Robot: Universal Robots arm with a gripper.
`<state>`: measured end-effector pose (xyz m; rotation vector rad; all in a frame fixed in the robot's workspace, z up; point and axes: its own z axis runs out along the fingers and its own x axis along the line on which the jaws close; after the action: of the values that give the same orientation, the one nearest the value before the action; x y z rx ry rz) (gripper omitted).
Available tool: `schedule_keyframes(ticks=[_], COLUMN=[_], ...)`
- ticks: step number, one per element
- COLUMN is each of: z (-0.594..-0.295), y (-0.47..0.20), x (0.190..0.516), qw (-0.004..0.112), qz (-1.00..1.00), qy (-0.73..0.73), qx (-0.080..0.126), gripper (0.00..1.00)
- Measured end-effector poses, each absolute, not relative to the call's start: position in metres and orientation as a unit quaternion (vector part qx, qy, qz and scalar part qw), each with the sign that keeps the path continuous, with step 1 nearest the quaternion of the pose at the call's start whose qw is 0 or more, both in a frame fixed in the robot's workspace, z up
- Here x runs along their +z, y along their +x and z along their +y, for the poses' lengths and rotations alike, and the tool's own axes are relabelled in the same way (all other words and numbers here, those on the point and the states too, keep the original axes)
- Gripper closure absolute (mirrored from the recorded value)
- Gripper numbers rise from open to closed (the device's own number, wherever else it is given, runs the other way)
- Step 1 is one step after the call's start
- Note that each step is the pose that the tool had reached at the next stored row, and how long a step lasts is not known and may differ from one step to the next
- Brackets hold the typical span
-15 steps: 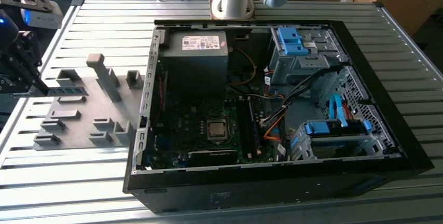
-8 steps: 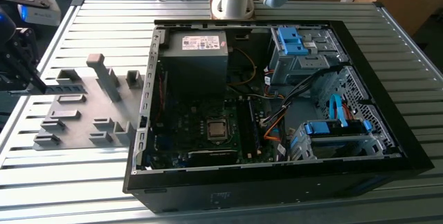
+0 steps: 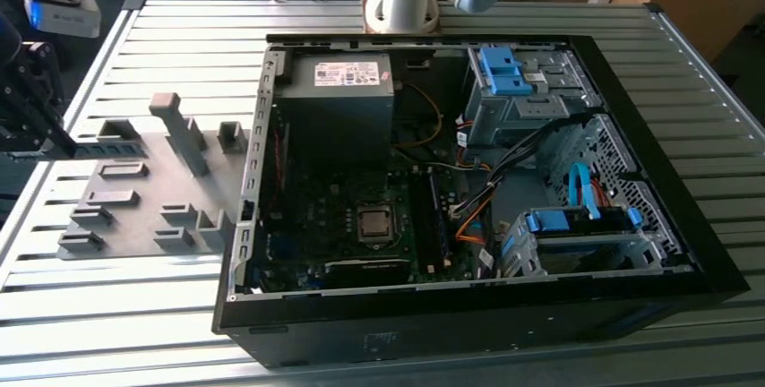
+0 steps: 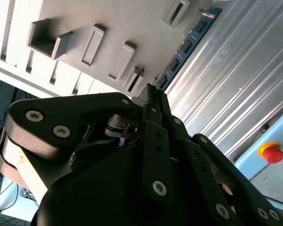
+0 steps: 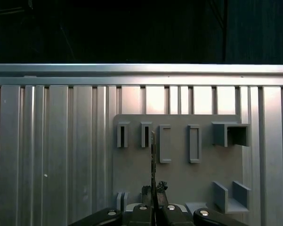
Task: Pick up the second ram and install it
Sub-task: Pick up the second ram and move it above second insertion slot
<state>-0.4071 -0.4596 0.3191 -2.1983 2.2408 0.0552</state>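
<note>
My gripper (image 4: 153, 94) is shut on the second ram (image 4: 190, 40), a thin blue-green board with a row of dark chips that sticks out past the fingertips. In the first wrist view the ram (image 5: 153, 155) shows edge-on as a thin line rising from the gripper (image 5: 153, 192). It hangs well above the grey holder plate (image 5: 179, 179) with its slots. In the exterior view the dark gripper body (image 3: 27, 109) sits at the exterior view's left edge, beyond the holder plate (image 3: 132, 199). The open computer case (image 3: 478, 181) lies to the exterior view's right, with its motherboard (image 3: 358, 226) facing up.
The slatted metal table (image 3: 143, 333) carries the case and the holder plate. A tall grey post (image 3: 185, 136) stands on the plate. Drive cages with blue latches (image 3: 508, 73) and loose cables fill the case's right side. A box with a red stop button (image 4: 272, 153) lies near the table edge.
</note>
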Motion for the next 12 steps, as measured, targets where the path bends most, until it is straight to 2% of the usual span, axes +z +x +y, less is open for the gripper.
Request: schedule_keyframes(ticks=[12], z=[-0.4595], y=[-0.4071], x=[0.3295], qw=[0.001], qz=[0.714], qy=[-0.7], qx=[0.018], gripper=[0.86])
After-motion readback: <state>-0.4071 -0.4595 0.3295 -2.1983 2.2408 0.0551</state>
